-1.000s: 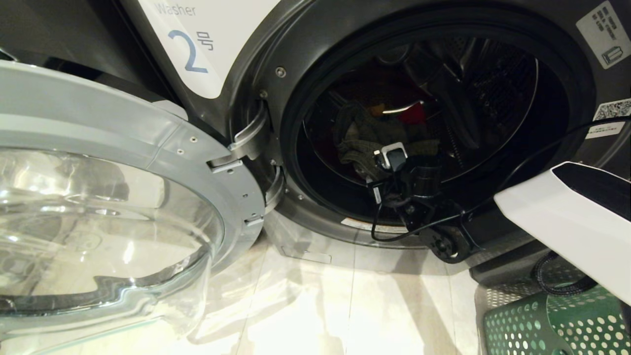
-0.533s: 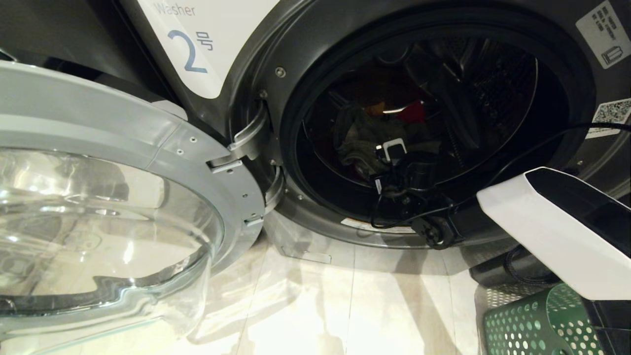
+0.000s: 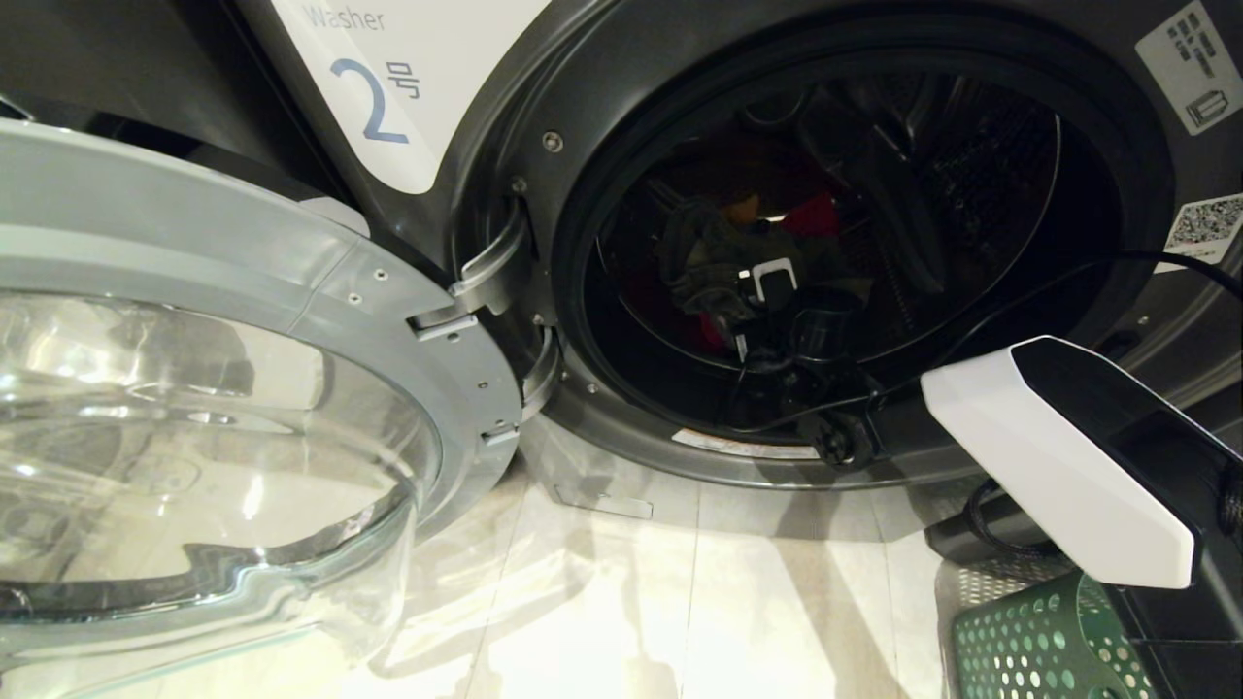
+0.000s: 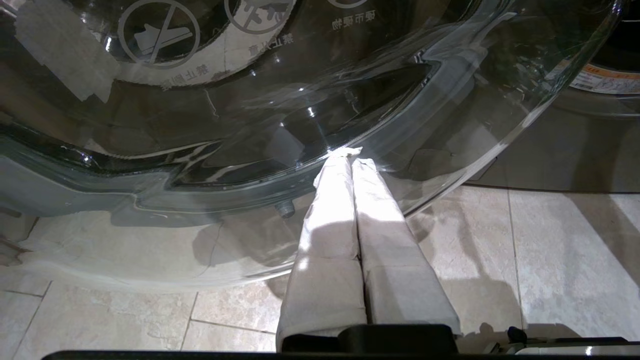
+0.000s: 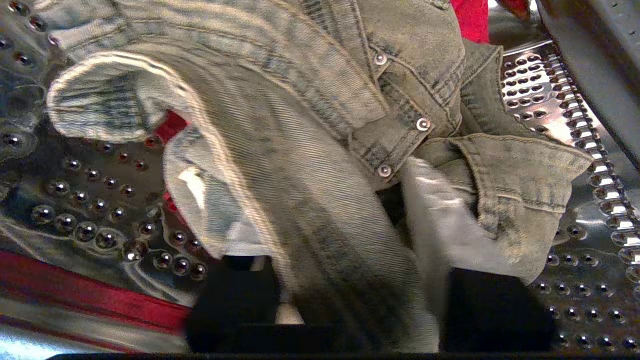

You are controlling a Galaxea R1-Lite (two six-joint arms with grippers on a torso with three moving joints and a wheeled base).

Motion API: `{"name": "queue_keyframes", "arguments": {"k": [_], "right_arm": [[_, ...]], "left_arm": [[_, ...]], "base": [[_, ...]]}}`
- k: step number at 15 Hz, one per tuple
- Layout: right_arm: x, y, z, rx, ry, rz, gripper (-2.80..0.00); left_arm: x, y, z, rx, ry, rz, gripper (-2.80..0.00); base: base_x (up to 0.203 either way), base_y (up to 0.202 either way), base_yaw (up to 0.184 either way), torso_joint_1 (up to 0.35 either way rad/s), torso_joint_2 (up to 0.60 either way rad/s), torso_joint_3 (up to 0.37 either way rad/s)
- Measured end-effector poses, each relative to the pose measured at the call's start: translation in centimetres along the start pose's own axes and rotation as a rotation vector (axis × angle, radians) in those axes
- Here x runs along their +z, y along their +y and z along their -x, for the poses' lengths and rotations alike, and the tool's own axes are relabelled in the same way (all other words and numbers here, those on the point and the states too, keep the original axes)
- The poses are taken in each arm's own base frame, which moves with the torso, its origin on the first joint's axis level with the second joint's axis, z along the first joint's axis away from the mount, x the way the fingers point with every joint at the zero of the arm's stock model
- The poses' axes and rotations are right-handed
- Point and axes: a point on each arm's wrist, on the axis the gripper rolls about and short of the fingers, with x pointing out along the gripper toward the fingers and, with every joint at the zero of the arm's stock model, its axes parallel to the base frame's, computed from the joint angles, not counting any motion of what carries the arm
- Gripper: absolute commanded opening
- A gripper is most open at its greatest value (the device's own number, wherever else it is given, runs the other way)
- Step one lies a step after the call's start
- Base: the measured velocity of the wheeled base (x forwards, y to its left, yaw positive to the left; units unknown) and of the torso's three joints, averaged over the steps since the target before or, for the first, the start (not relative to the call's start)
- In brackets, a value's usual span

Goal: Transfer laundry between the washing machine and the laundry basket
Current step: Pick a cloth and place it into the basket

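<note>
A: Washer [image 3: 408, 87] filled most of the head view, door [image 3: 243, 291] swung wide on the robot's left, basket [image 3: 1039, 641] low at the right by the floor. Where was the laundry?

B: Inside the drum [image 5: 75, 200]. A grey-beige denim piece [image 5: 300, 165] lay on top, with a red garment [image 5: 467, 20] behind and under it. In the head view a bit of orange [image 3: 743, 209] showed further back.

A: How would that denim handle?

B: My guess was soft but thick. It looked heavier than the thin pieces, with stiff seams and metal snaps [image 5: 423, 123]. It would sag and might drag the red one along. A bunched fold in the middle looked a better hold than a loose cuff, which could slip out.

A: And the right gripper [image 5: 350, 280]?

B: It was deep in the drum. A thick fold of denim ran between the two fingers [image 5: 235, 295]. The jaws stood partly apart with cloth in the gap. I could not tell whether they had clamped firmly.

A: The left gripper [image 4: 352, 160]?

B: Parked under the door glass, wrapped fingers [image 4: 332, 225] pressed together, holding nothing.
</note>
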Motion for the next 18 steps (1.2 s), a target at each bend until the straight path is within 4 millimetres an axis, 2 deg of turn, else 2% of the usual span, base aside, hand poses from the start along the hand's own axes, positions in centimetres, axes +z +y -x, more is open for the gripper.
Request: {"name": "queue_keyframes", "arguments": {"k": [4,8,10,13,15,18], "right_arm": [[1.0,-0.5,1.1,0.009,0.009,0.001,-2.8],[2.8,-0.7,4.5,0.028,0.024,-0.007,-2.8],[3.6,-0.6,7.2,0.052,0.028,-0.018,-2.8],[5.1,-1.0,12.6,0.118,0.049,-0.059,-2.8],[6.9,-2.2,15.6,0.145,0.026,-0.092,-2.8],[10.0,-5.4,19.8,0.165,-0.039,-0.134,-2.8]], "left_arm": [[0.0,0.0,0.0,0.0,0.0,0.002,-2.8],[0.0,0.0,0.0,0.0,0.0,0.003,-2.8],[0.0,0.0,0.0,-0.001,0.0,0.003,-2.8],[0.0,0.0,0.0,-0.005,0.0,0.005,-2.8],[0.0,0.0,0.0,-0.005,0.0,0.005,-2.8],[0.0,0.0,0.0,-0.005,0.0,0.004,-2.8]], "base": [[0.0,0.0,0.0,0.0,0.0,0.0],[0.0,0.0,0.0,0.0,0.0,0.0],[0.0,0.0,0.0,0.0,0.0,0.0],[0.0,0.0,0.0,0.0,0.0,0.0],[0.0,0.0,0.0,0.0,0.0,0.0],[0.0,0.0,0.0,0.0,0.0,0.0]]}}
